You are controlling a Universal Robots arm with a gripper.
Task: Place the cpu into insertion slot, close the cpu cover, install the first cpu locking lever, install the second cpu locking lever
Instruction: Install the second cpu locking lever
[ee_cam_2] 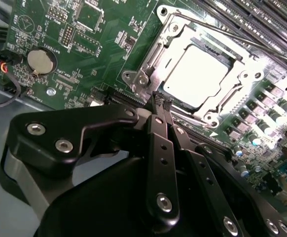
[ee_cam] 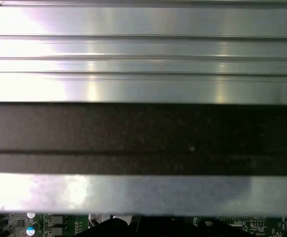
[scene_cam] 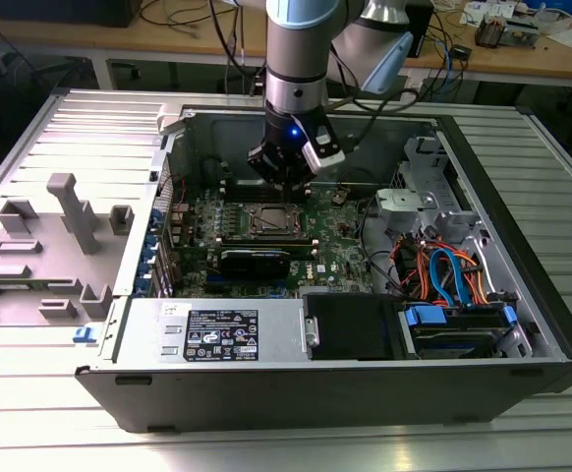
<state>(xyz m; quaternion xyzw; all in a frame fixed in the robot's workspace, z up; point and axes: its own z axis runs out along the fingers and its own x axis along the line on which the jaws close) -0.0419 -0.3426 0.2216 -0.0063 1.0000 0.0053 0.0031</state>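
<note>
Here the black tool [ee_cam_2: 161, 102] — fingertips pressed together, gripping nothing — hovers beside the silvery cpu cover [ee_cam_2: 195, 42] framing the dull-grey cpu [ee_cam_2: 195, 74].

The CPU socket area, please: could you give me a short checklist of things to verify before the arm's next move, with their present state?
1. cpu seated in the insertion slot: ok.
2. cpu cover lowered over the chip: ok.
3. Locking levers latched: cannot tell.
4. gripper carrying nothing, fingertips together: ok.
5. Gripper positioned by the socket, above the green circuit board: ok.
</note>
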